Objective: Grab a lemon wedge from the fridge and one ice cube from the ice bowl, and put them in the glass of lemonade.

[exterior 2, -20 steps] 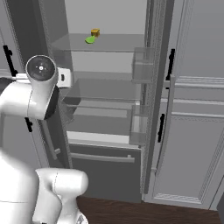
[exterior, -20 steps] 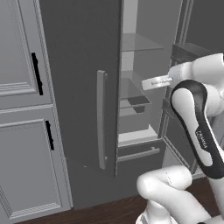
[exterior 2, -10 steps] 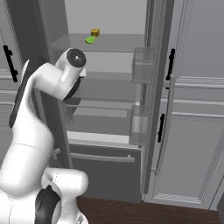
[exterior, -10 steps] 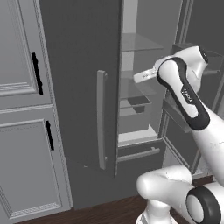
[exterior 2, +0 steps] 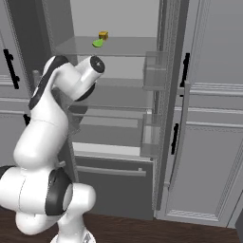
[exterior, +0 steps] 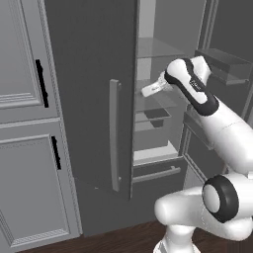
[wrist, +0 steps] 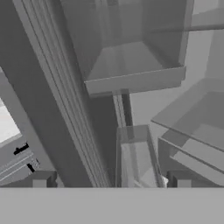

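Arm (exterior: 197, 94) swung upward and inward, elbow now raised before the open fridge (exterior 2: 118, 95)

Flat, even rendered light with no glare and only soft shading. The white robot arm reads brightest, the fridge's door faces dark. Both base views look slightly soft and pixelated; the hand view is coarse and blurry up close.

The fridge (exterior 2: 118, 95) stood open with room above its clear shelves, though door bins (exterior 2: 153, 71) crowded the right side.

Grey panelled cabinets (exterior: 29, 148), dark wood floor (exterior 2: 142, 230)
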Motion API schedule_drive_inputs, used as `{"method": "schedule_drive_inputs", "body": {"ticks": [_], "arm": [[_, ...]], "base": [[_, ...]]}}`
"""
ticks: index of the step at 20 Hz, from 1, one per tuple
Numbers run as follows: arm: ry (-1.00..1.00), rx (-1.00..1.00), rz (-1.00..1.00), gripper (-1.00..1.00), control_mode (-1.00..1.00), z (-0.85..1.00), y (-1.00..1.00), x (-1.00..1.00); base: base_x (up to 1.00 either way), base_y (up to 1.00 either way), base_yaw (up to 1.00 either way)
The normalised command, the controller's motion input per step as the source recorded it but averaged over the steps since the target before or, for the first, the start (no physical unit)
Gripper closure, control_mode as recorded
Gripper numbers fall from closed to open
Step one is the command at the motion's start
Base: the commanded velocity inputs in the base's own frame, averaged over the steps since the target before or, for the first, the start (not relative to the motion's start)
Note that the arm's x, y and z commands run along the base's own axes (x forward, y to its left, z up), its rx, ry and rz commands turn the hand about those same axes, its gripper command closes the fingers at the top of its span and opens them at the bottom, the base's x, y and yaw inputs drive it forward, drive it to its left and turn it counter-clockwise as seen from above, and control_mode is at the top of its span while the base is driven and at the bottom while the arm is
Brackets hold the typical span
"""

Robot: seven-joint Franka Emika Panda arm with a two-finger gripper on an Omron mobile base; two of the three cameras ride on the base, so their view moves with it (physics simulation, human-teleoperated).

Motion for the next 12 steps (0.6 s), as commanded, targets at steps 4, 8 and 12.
{"method": "schedule_drive_inputs", "body": {"ticks": [4,8,12], "arm": [[0.00,0.00,0.23,-1.00,-1.00,-0.32,0.54,0.34],[0.00,0.00,0.18,-1.00,-1.00,-0.20,0.61,0.32],[0.04,0.00,0.15,-1.00,-1.00,-0.02,0.83,0.05]], "base": [[0.00,0.00,0.00],[0.00,0.00,0.00],[0.00,0.00,0.00]]}}
